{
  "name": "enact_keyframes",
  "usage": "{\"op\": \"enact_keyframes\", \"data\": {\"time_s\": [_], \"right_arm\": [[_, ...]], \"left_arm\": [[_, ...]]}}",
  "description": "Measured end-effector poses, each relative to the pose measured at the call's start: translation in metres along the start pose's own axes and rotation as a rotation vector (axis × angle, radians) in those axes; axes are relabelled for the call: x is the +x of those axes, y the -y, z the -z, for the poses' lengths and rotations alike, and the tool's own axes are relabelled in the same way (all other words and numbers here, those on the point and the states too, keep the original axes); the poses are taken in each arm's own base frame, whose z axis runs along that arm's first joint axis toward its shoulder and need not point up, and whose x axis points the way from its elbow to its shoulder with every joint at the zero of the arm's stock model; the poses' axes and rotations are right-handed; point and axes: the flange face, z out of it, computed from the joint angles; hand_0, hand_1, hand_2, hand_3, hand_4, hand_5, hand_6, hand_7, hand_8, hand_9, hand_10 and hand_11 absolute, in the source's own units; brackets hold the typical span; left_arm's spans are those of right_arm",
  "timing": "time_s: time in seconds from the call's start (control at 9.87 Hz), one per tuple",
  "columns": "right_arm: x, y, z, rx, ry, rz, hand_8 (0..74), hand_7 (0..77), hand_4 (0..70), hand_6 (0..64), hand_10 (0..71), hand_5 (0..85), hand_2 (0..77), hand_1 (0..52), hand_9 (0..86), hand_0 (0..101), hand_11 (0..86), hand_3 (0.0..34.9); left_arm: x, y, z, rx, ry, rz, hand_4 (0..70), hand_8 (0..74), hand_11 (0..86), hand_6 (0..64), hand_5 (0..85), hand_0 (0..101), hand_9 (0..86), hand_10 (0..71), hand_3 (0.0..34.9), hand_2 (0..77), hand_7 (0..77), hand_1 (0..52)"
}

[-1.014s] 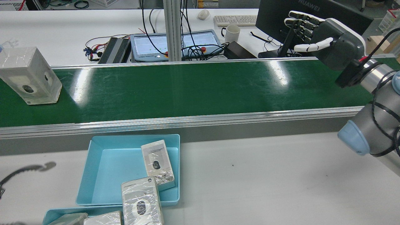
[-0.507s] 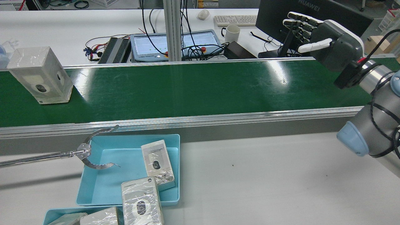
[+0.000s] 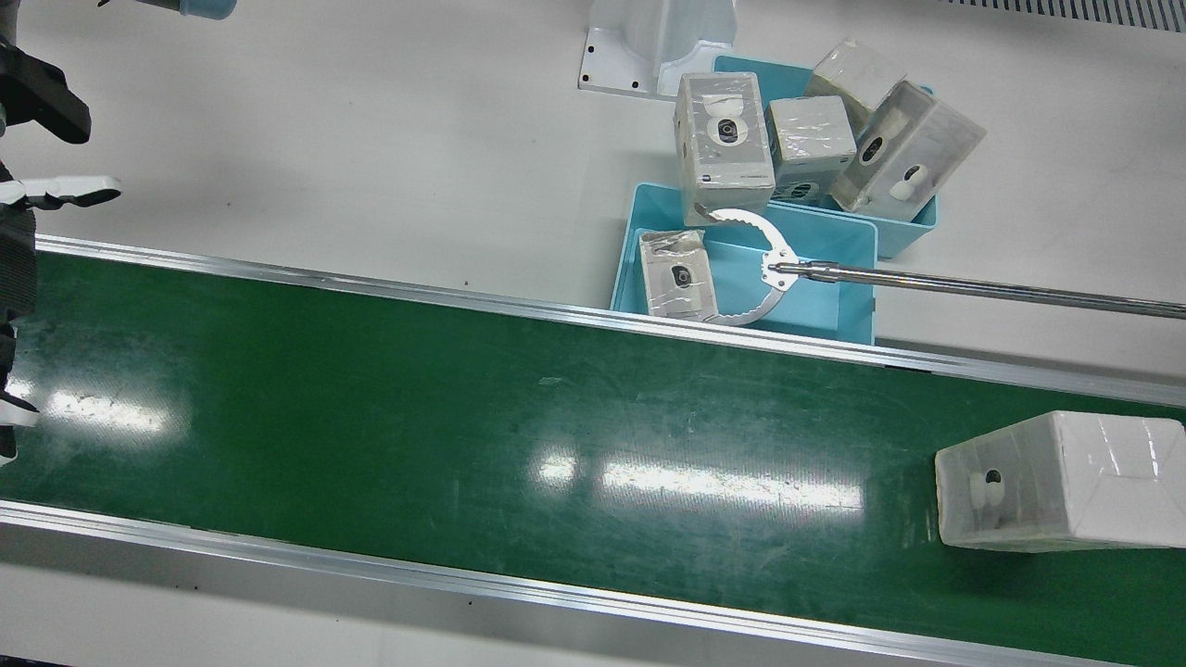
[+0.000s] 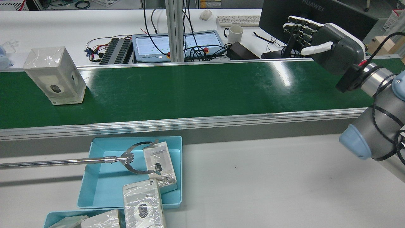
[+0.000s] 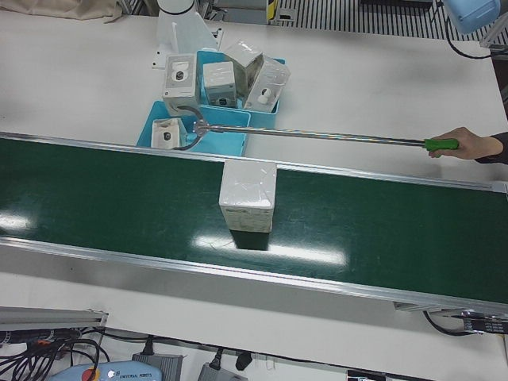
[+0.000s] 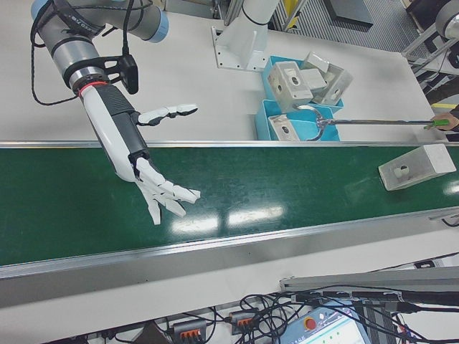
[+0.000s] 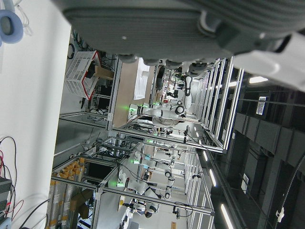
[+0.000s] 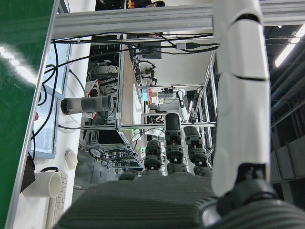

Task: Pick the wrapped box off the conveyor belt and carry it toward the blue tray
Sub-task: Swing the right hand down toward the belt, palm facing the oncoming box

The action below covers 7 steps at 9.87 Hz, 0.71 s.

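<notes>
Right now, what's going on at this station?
A wrapped box stands on the green conveyor belt, far from the right hand, which hangs open over the belt's other end and holds nothing. The only left hand view shows just part of that hand, against the room. Meanwhile a person's hand works a long reach-grabber tool, its claw around a wrapped box inside the blue tray. Pickup not yet begun.

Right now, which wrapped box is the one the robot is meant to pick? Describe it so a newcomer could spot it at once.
Find the long green conveyor belt running across the station. The wrapped box stands upright on it, alone, towards its left end in the rear view. Every other wrapped box sits in or on the blue trays on the white table, off the belt.
</notes>
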Motion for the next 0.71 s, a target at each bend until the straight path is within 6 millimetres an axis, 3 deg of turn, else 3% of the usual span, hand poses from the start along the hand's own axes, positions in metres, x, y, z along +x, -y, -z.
{"op": "enact_keyframes", "data": {"time_s": [0.3,0.61,0.71], "right_arm": [[0.016,0.012,-0.005,0.022,-0.025,-0.004,10.9,24.5,15.8,10.9,0.0,12.0,9.3,13.6,11.4,49,1.1,0.0],[0.042,0.007,-0.035,0.014,-0.057,-0.012,10.4,25.6,15.8,11.4,0.0,13.1,10.4,13.1,12.5,49,1.1,0.0],[0.050,0.002,-0.045,0.005,-0.064,-0.015,12.5,28.9,18.0,13.1,0.0,16.4,18.0,13.1,14.2,47,1.1,0.0]], "left_arm": [[0.000,0.000,0.000,0.000,0.000,0.000,0.0,0.5,0.5,0.5,1.1,0,0.5,0.5,0.0,1.1,0.5,0.0],[0.000,0.000,0.000,0.000,0.000,0.000,0.0,0.5,0.5,0.5,1.1,0,0.5,0.5,0.0,1.1,0.5,0.0],[0.000,0.000,0.000,0.000,0.000,0.000,0.0,0.5,0.5,0.5,1.1,0,0.5,0.5,0.0,1.1,0.5,0.0]]}}
